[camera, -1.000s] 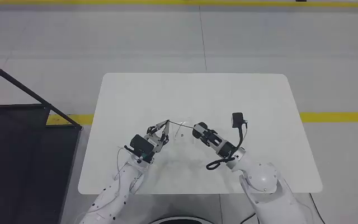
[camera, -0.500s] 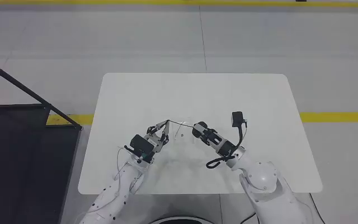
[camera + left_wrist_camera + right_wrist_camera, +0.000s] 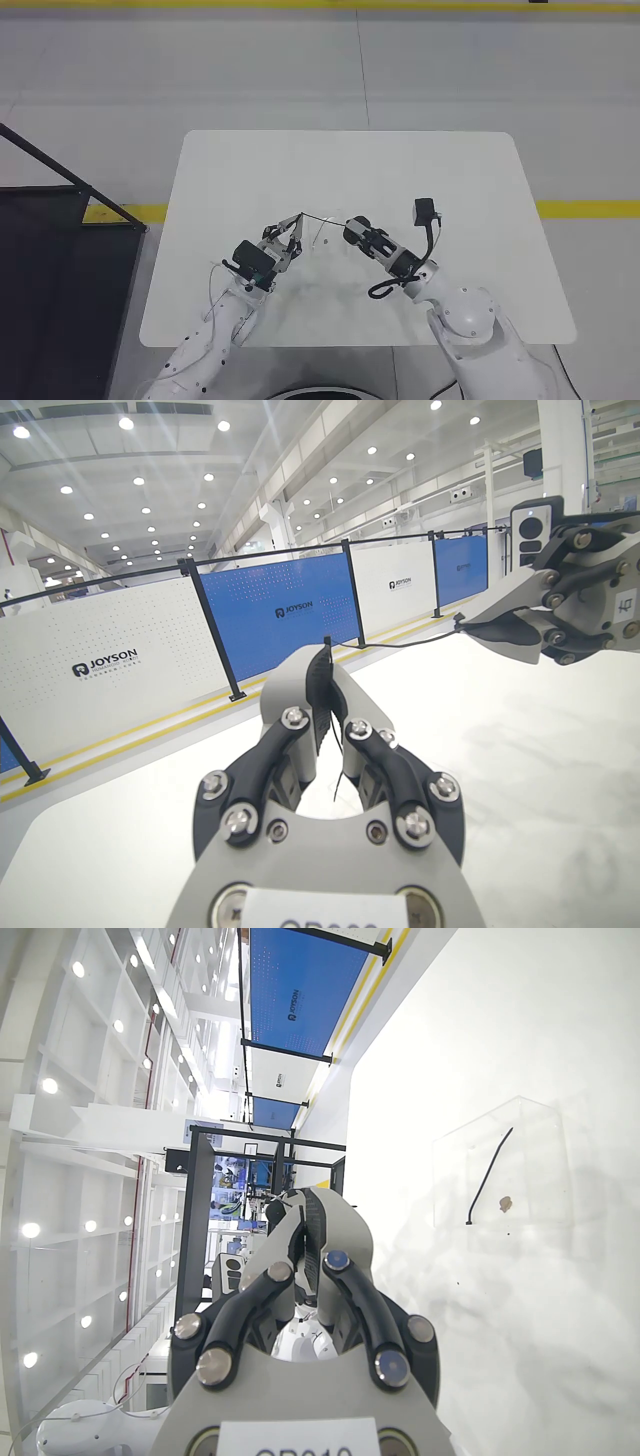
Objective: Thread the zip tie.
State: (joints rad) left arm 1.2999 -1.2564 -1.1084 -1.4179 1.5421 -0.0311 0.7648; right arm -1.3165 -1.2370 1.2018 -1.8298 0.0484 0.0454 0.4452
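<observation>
- Quickly, we count two each: left gripper [image 3: 326, 670] and right gripper [image 3: 465, 626], zip tie [image 3: 322, 219] and second zip tie [image 3: 489, 1173]; one clear box [image 3: 545, 1168], one table [image 3: 450, 180].
- Left gripper pressed together on zip tie near table centre; right gripper, at its 3 o'clock, pinches the other end.
- Right wrist view adds second zip tie plus tan scrap [image 3: 505, 1203] inside clear box.
- From above, zip tie is a hairline, head unreadable.
</observation>
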